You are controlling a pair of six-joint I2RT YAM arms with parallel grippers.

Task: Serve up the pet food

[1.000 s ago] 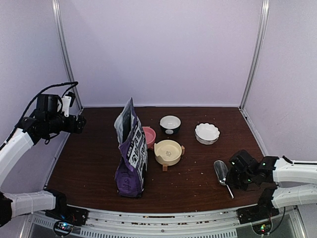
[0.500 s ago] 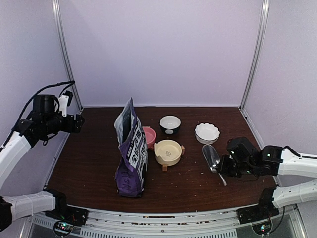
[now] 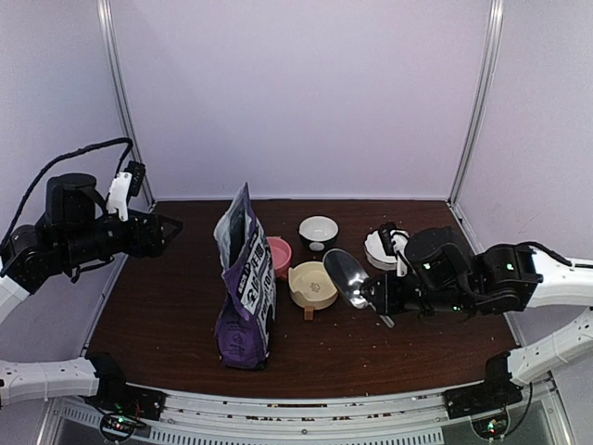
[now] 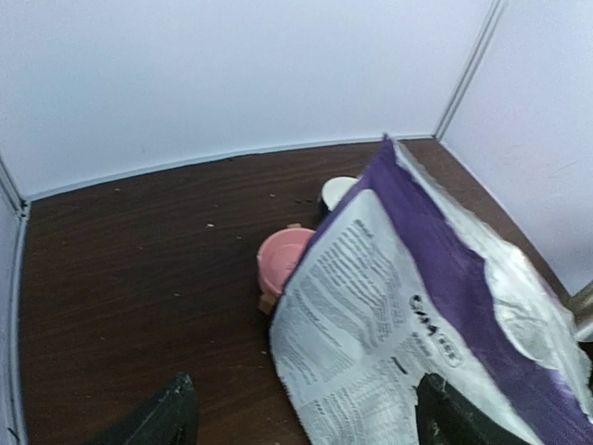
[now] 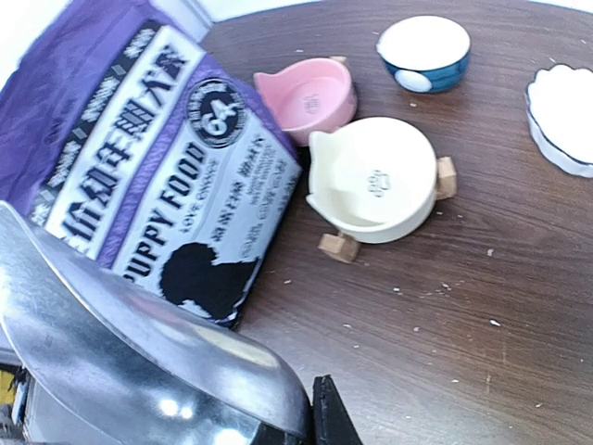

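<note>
Both arms have moved since a second ago. The right arm has swung in from the near right edge of the table (image 3: 167, 306), and its right end effector (image 3: 382, 298) is pressed together on the handle of the scoop (image 3: 345, 276). The scoop, which lay flat on the table before, now hangs tilted in the air just right of the cream bowl (image 3: 313, 283). The left arm has reached inward from the left wall, and its left end effector (image 3: 174, 225) now points at the bag (image 3: 246, 297) with fingers spread wide, well apart from it.

I cannot see the pet food as a heap in any view. What I do see is tiny pale specks (image 5: 490, 251) scattered on the table around the cream bowl, too small for me to say whether they are kibble. The scoop's hollow shows only bare shiny metal.

The bag stands upright left of the bowls, its top slanting. The pink bowl (image 3: 279, 252) sits just beside it and close behind the cream bowl, which rests on small wooden feet. The dark bowl (image 3: 318, 230) stands farther back. In the top view, the right arm covers part of the white bowl (image 3: 378, 243).

From the left wrist, the bag fills the lower right and hides the cream bowl. From the right wrist, the scoop blocks the lower left.
</note>
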